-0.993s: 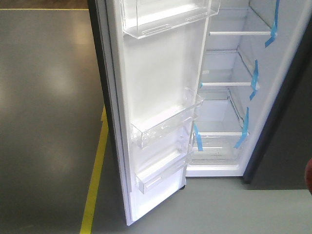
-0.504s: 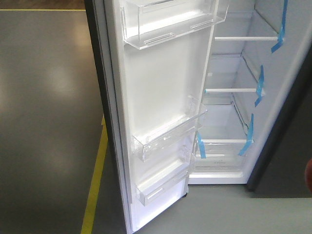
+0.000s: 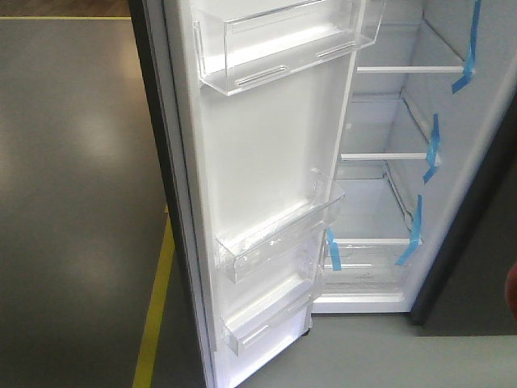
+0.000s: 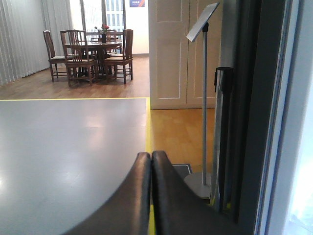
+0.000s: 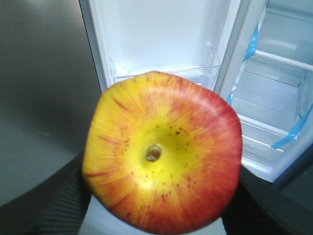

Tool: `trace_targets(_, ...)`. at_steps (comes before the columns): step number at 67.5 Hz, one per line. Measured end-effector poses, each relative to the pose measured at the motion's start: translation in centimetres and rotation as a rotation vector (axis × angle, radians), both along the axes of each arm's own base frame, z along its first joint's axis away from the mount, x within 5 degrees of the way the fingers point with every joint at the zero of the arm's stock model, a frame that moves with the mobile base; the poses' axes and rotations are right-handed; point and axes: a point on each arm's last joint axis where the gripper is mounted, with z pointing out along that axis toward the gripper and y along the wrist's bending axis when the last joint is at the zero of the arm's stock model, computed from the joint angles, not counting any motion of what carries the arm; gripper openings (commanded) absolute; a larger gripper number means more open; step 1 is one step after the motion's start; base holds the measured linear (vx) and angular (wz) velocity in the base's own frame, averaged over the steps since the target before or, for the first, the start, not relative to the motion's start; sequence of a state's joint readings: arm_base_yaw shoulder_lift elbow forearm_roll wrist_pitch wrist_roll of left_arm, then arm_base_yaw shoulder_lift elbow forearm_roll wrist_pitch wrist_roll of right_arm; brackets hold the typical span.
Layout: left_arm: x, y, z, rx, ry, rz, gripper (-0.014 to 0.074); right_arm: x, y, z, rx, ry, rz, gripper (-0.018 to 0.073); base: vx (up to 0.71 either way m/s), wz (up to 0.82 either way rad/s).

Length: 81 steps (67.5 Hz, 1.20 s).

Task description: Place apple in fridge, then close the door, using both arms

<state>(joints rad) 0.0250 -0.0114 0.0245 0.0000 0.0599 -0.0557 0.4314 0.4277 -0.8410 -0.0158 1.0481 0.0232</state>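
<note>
1. Right gripper (image 5: pixel 159 198): it is clamped on the apple (image 5: pixel 164 154). Dark ribbed fingers (image 5: pixel 56 208) are seen at 8 o'clock and 4 o'clock of the fruit. The apple is held off any surface, in front of the open fridge (image 5: pixel 276 93).
2. Apple axis: the dimple faces the wrist camera, so the core axis is judged to run along the gripper's line of approach.
3. Governing relation: in the right wrist view the white door (image 5: pixel 156 44) lining fills 12 o'clock, with a clear door bin (image 5: pixel 164 76) just above the fruit. The fridge compartment lies at 2 o'clock. A shift of the right arm toward 2 o'clock is judged necessary before the apple can be set on a shelf.
4. Fridge interior: the glass shelves (image 3: pixel 386 156) with blue tape strips (image 3: pixel 433 144) are seen bare. The door (image 3: pixel 266 162) stands wide open at 9 o'clock of the compartment.
5. Left gripper (image 4: pixel 151 159): the fingers are pressed together with nothing between them. The door's dark edge (image 4: pixel 244 122) lies at 3 o'clock, so the left arm is judged nearer for closing.
6. Status: the apple is not yet placed and the door is not yet closed.
</note>
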Motion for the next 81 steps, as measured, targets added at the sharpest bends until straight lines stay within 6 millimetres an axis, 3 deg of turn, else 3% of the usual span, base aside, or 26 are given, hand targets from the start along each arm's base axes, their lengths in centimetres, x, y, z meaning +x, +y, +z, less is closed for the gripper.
trace_targets(81,0.0,0.0,0.0,0.0,0.0,0.0,-0.0006,0.0,0.0,0.0,0.0,0.0,0.0,0.036,0.02,0.0)
